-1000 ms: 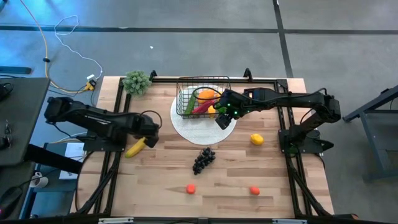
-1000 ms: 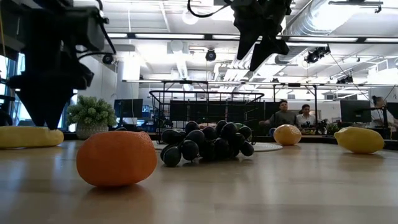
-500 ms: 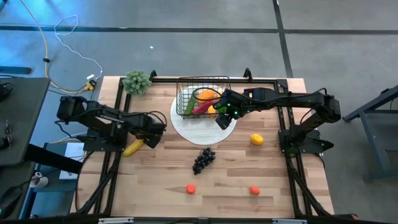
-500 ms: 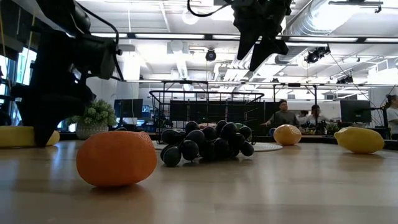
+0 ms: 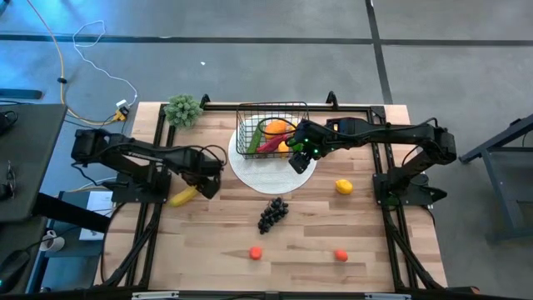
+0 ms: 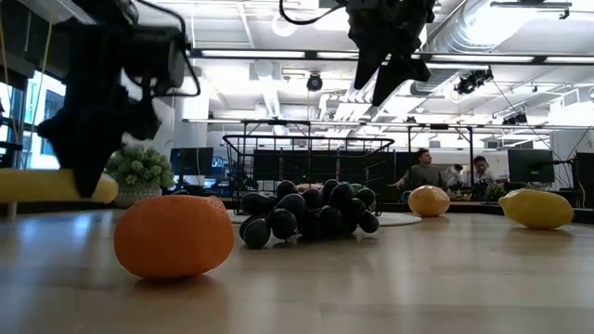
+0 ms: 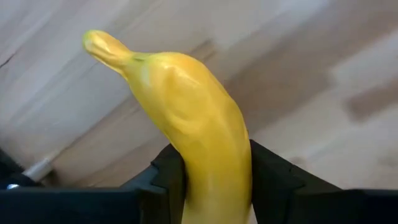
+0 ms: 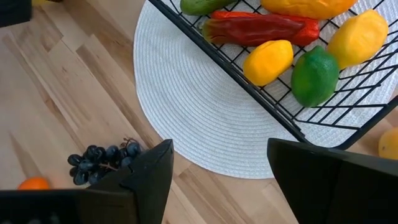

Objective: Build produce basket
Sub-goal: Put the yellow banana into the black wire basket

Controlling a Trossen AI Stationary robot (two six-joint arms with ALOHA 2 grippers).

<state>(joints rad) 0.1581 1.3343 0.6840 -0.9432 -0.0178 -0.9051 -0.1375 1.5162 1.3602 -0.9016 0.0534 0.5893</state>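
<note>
On the wooden bench (image 5: 300, 242) the left gripper (image 5: 202, 184) had its jaws pressed on the middle of the banana (image 7: 189, 121), probably light, stiff and smooth, well apart from the basket (image 5: 250, 125), while the right gripper (image 5: 297, 160) hovered wide beside it.

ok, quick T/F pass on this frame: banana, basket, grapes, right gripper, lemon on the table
1. The left gripper has the banana between its fingers. True.
2. The basket is empty. False: it already holds produce, including a red chilli and a lime.
3. The grapes lie on the table, outside the basket. True.
4. The right gripper holds a lemon. False: it is open and empty, hanging over the white mat beside the basket.
5. A lemon lies on the table near the right arm. True.
</note>
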